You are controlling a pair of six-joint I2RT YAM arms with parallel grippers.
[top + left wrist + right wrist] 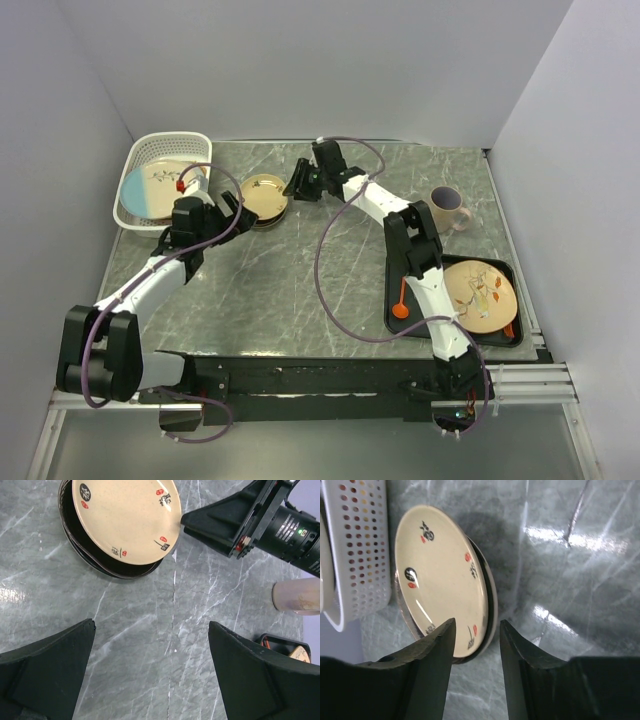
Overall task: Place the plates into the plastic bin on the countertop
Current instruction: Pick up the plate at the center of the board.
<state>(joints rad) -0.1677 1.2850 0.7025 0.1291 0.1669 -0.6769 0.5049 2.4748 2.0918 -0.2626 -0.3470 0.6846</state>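
Plates, four in view, listed from the left edge of the top view to the right.

- Blue-and-cream plate (148,190): upper left of the frame. It lies inside the white plastic bin (170,143), which stands on the grey-green marble-look bench (300,290).
- Left fingers (45,675): at the bin's lower right corner, between the bin and the small plates. They are spread fully wide, with only bare bench between them.
- Small tan plate (437,575): upper centre-left of the top view, just right of the bin and outside it. The face is cream with red and black marks. It rests tilted on a dark plate (115,571), whose rim shows beneath it.
- Right fingers (420,675): reaching in from the right of that pair, roughly half open. One finger stands on each side of the near rim of the two stacked plates. A sliver of bench shows between the dark rim and one finger, so no firm hold is seen. Contact on the other side cannot be told.
- Tan mug (448,207): upper right, on the bench.
- Pink-and-cream plate (480,290) with a sprig: lower right, on the flat black tray (495,341), beside an orange spoon-shaped piece (401,303).
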